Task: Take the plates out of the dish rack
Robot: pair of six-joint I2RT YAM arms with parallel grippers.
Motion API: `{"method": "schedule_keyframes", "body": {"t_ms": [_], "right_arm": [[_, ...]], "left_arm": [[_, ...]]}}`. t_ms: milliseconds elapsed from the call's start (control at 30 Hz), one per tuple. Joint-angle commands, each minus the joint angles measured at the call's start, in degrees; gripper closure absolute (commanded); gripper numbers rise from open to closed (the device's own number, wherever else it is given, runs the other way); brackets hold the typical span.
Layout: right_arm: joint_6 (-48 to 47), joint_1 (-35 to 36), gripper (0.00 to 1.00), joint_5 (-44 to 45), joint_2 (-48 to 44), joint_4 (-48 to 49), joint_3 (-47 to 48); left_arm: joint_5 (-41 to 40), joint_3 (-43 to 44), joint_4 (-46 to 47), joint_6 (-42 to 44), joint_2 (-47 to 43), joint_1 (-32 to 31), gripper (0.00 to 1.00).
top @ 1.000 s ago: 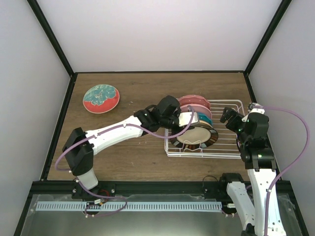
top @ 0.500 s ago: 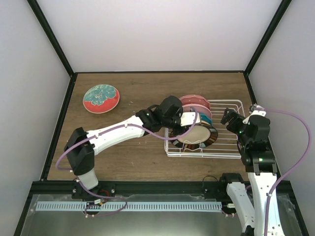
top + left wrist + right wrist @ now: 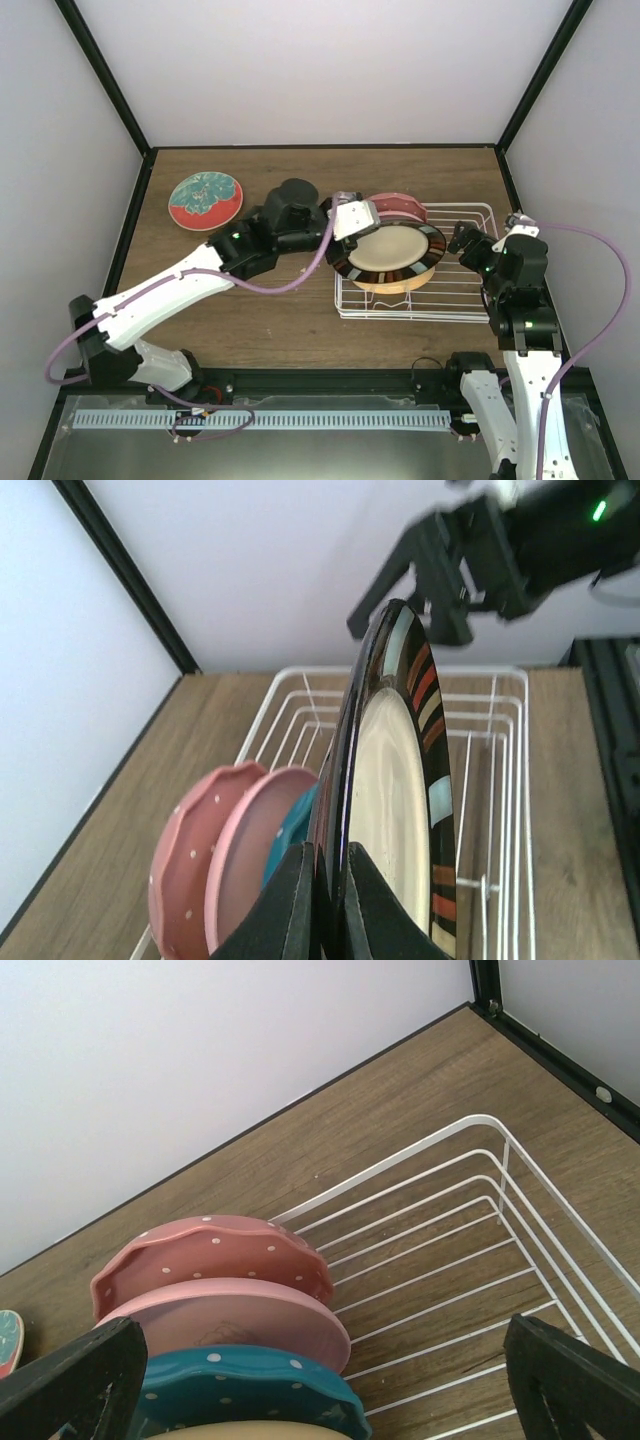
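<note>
My left gripper [image 3: 346,240] is shut on the left rim of the dark-rimmed plate [image 3: 390,250] with the cream centre, held tilted above the white wire dish rack [image 3: 465,300]. In the left wrist view both fingers [image 3: 293,905] pinch that plate's [image 3: 395,780] edge. Four plates stand in the rack: a dotted pink one [image 3: 210,1250], a plain pink one [image 3: 240,1315], a dotted teal one [image 3: 240,1380] and a pale yellow one. The red plate with teal pattern [image 3: 205,200] lies flat on the table at the far left. My right gripper [image 3: 465,238] hovers open over the rack's right end, holding nothing.
The brown wooden table [image 3: 280,310] is bounded by black frame rails and white walls. The rack's right half [image 3: 470,1250] holds only bare wires. My right arm [image 3: 520,300] stands close beside the rack's right edge.
My left gripper closed on the dark-rimmed plate, then lifted it up out of the rack and tilted it flatter; the left arm swung back to the left. The right arm hardly moved.
</note>
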Motion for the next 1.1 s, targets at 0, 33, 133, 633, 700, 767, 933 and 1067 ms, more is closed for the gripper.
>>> {"method": "schedule_keyframes", "body": {"t_ms": [0, 33, 133, 633, 700, 767, 933, 1067], "right_arm": [[0.73, 0.60, 0.00, -1.05, 0.23, 1.40, -0.90], [0.80, 0.62, 0.00, -1.24, 0.39, 1.57, -0.95], [0.86, 0.58, 0.00, -1.39, 0.84, 1.86, -1.01], [2.31, 0.60, 0.00, -4.09, 3.85, 4.98, -1.39], [2.38, 0.60, 0.00, -4.42, 4.34, 5.47, -1.54], [2.07, 0.60, 0.00, -4.10, 4.67, 5.65, -1.31], [0.97, 0.60, 0.00, -3.03, 5.20, 5.39, -0.41], [1.36, 0.60, 0.00, -3.36, 5.26, 5.14, -0.36]], "left_arm": [[0.85, 2.25, 9.89, -5.87, -4.84, 0.88, 0.96], [0.58, 2.80, 9.82, -6.93, -5.33, 1.44, 0.96], [0.02, 4.64, 9.89, -10.98, -6.79, 5.52, 0.96], [10.46, 2.47, 4.42, -33.90, -9.61, 51.98, 0.96], [13.53, -1.48, 4.80, -41.03, -7.61, 61.04, 0.96], [16.20, -4.42, 5.89, -46.05, -5.14, 66.84, 0.96], [20.23, -11.09, 12.93, -56.31, -0.04, 74.97, 0.96], [20.24, -14.83, 18.52, -63.22, 3.30, 76.03, 0.96]]}}
